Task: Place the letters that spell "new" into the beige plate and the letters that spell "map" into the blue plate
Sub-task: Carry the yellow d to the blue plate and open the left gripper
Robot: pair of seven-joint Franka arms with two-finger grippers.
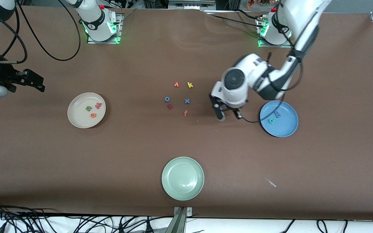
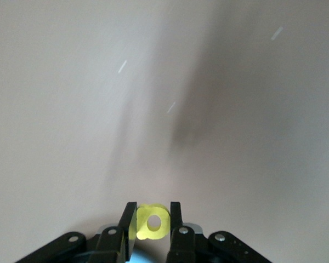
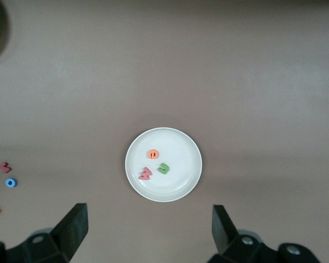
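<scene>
Brown cloth covers the table [image 1: 186, 145], and the blue plate [image 1: 287, 129] serves as landmark. On it lie a blue m [image 1: 277, 114] and a teal a [image 1: 272, 121]. Just beside the plate, toward the right arm's end, the left gripper [image 1: 229, 116] hangs over bare cloth, its jaws pinched on the yellow p [image 2: 152, 222] — the wrist view shows the letter clamped between both fingers.

Well away from the blue plate, at the right arm's end, sits the beige plate [image 1: 76, 119] with the green n [image 1: 88, 108], orange e [image 1: 93, 115] and pinkish-red w [image 1: 98, 105] on it. The right gripper [image 3: 148, 230] waits high over the cloth near that plate, fingers spread wide, holding nothing.

Between the two plates lie spare letters — a yellow k [image 1: 190, 85], a blue x [image 1: 187, 101] and a blue o [image 1: 167, 99]. No brand or label is readable.
</scene>
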